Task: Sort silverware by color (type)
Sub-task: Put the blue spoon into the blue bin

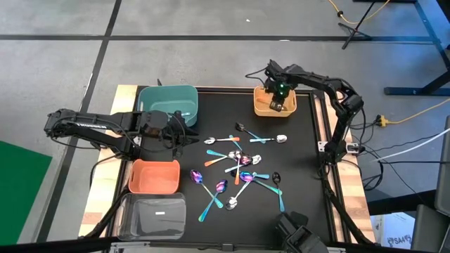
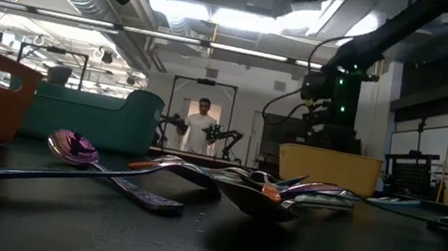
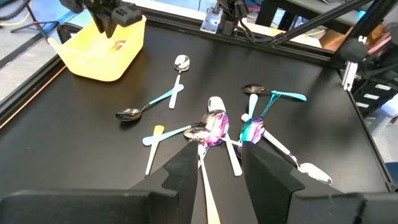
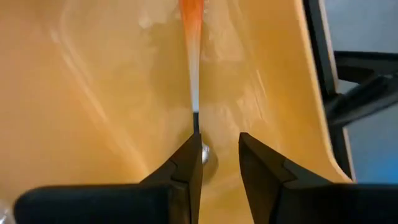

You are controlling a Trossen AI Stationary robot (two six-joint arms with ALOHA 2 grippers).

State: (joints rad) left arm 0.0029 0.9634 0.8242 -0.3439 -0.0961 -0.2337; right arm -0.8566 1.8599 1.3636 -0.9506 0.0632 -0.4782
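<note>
Starting at our right gripper (image 4: 214, 158), the fingers stand a narrow way apart with nothing between them; an orange-handled spoon (image 4: 193, 56) lies on the floor of the yellow bin (image 4: 93, 93) just ahead of the fingertips, one fingertip at or just beside its near end. We judge that this spoon has been dropped where its colour belongs, which is why the gripper hangs low inside the bin at the far right corner of the table (image 1: 302, 183).

Our left gripper (image 3: 219, 163) also shows its fingers parted with nothing clamped. In its wrist view a pale spoon handle runs up between them, lying on the table, not gripped. The left arm waits over the left side of the table, beside the teal bin (image 1: 167, 104) and just above the orange bin (image 1: 153, 177), its camera looking across at the pile.

Outward from there, the rest of the silverware (image 1: 239, 169) is scattered over the middle of the black table: teal-handled spoons, shiny silver ones, iridescent purple ones and a dark one or two, several crossing or touching each other in a loose cluster. A clear bin (image 1: 153, 216) sits at the near left corner. The bins ring the table edges so that each arm can reach the pile and its own containers.

We judge the sorting to be at an early stage, since most spoons are unsorted.
</note>
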